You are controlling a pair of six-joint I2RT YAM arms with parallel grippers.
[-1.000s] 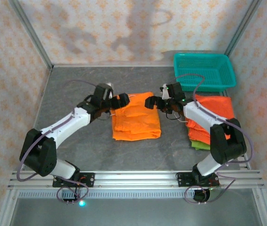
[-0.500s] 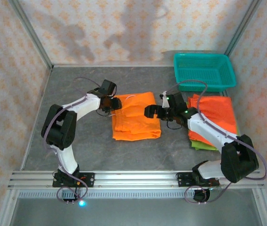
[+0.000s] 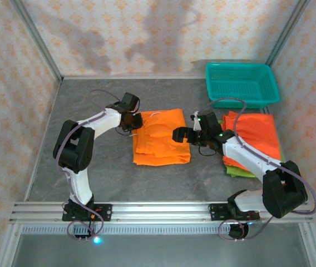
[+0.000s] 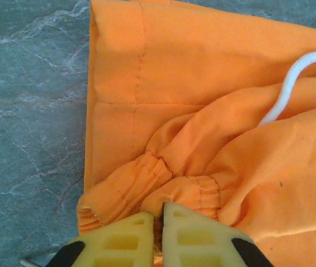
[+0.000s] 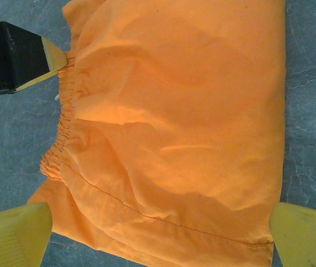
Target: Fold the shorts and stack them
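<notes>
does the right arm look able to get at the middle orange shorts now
Likely yes: the right gripper hangs open over the orange shorts, with nothing between them.

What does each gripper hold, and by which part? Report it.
Left gripper pinches the orange shorts by the gathered elastic waistband. Right gripper is open, holding nothing.

Folded orange shorts (image 3: 161, 142) lie near the stacked shorts (image 3: 257, 131).

Teal plastic basket (image 3: 240, 84) sits at far right corner of grey marbled tabletop (image 3: 97, 167), enclosed by patterned walls (image 3: 13, 83) and a metal rail (image 3: 158, 210) at near edge.
</notes>
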